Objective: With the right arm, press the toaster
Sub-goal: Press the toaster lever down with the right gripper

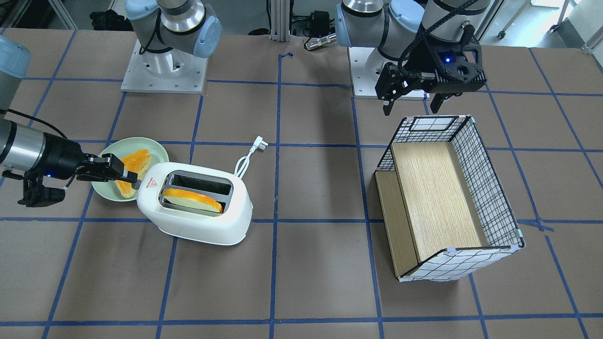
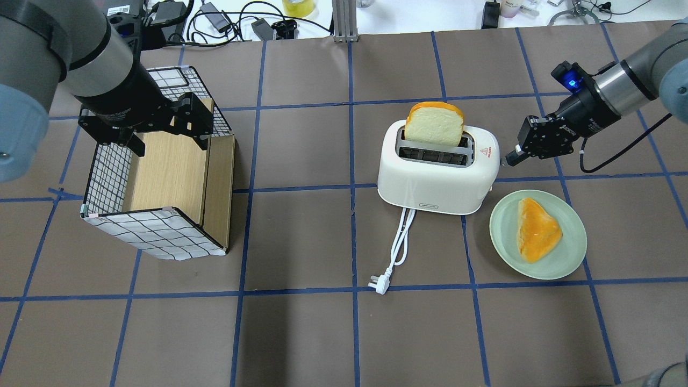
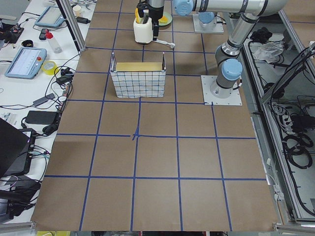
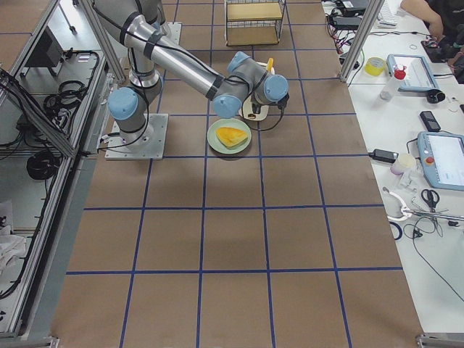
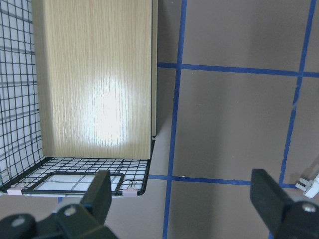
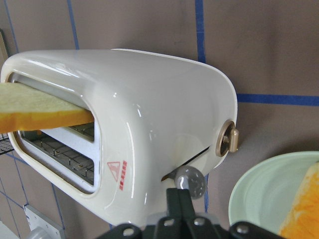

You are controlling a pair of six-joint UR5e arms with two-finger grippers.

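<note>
The white toaster [image 1: 198,212] stands on the table with a bread slice [image 1: 193,200] upright in one slot. It also shows in the overhead view [image 2: 435,180] and the right wrist view [image 6: 149,124]. My right gripper [image 1: 134,182] is shut and empty at the toaster's lever end, seen in the overhead view [image 2: 506,159] too. In the right wrist view its fingertips [image 6: 178,199] touch the grey lever knob [image 6: 189,180] from just outside. My left gripper [image 1: 411,109] is open and empty above the wire basket [image 1: 490,188].
A pale green plate [image 2: 570,258] with a toast piece [image 2: 537,228] lies beside the toaster, under my right wrist. The toaster's white cord and plug [image 2: 379,285] trail toward the robot. The basket [image 2: 145,231] with its wooden insert sits at the left.
</note>
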